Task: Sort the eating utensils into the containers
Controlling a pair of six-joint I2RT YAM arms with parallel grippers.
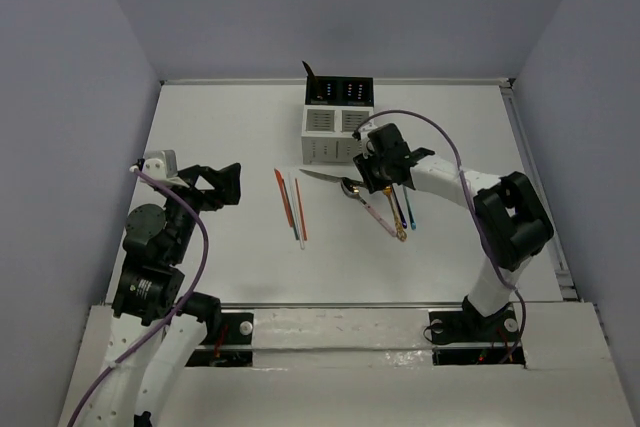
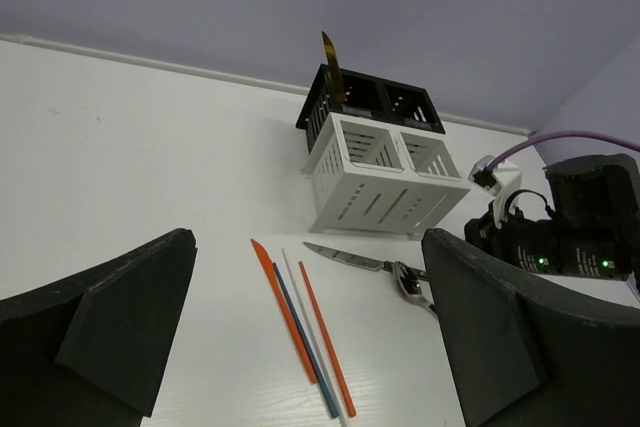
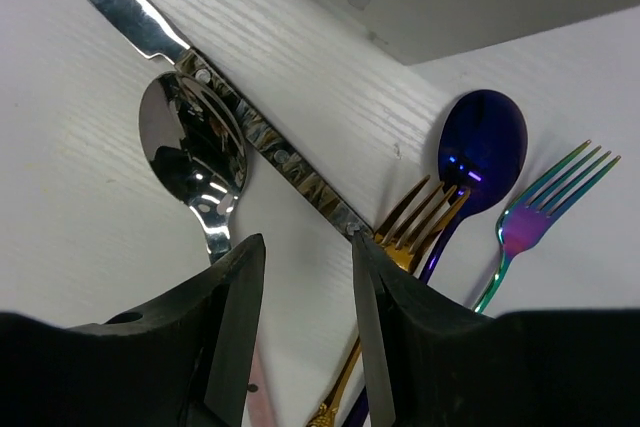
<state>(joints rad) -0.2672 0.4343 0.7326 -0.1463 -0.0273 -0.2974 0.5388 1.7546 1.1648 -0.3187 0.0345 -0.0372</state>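
The white slatted caddy (image 1: pixel 334 133) stands at the table's back centre, with dark rear compartments; a yellow blade (image 1: pixel 312 74) sticks up from the rear left one. Orange-red and pale chopsticks (image 1: pixel 291 208) lie left of centre. A silver knife (image 1: pixel 323 177), silver spoon (image 1: pixel 350 187), gold fork (image 3: pixel 415 227), purple-blue spoon (image 3: pixel 482 147) and iridescent fork (image 3: pixel 540 212) lie in front of the caddy. My right gripper (image 3: pixel 305 267) is open, low over the knife's patterned handle end, holding nothing. My left gripper (image 2: pixel 308 247) is open and empty, left of the chopsticks (image 2: pixel 300 317).
The table is walled on the left, back and right. The caddy also shows in the left wrist view (image 2: pixel 385 182), with the silver knife (image 2: pixel 345 259) in front of it. A purple cable (image 1: pixel 440 142) arcs over the right arm.
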